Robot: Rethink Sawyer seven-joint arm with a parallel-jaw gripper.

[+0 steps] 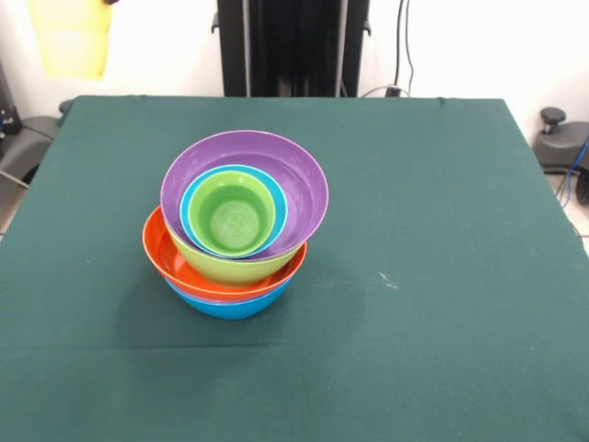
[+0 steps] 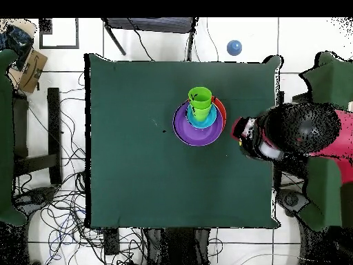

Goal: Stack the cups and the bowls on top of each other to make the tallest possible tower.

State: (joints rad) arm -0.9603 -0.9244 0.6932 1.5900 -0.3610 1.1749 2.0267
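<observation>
The tower stands left of the table's middle in the front view. From the bottom it is the blue bowl [image 1: 230, 306], the orange bowl [image 1: 162, 256], the lime green bowl [image 1: 221, 267], the tilted purple bowl [image 1: 299, 189], the small cyan bowl [image 1: 190, 210] and the light green cup [image 1: 235, 216] nested inside. In the overhead view the light green cup [image 2: 200, 100] tops the purple bowl [image 2: 196, 131]. The pale yellow cup [image 1: 69, 37] hangs in the air at the top left corner; what holds it is hidden. The gripper shows only in the overhead view.
The dark green table [image 1: 442, 230] bears only the tower. The black pedestal [image 1: 293, 46] stands at the far side. The robot arm reaches over the table's right edge in the overhead view. A blue ball [image 2: 234, 47] lies on the floor.
</observation>
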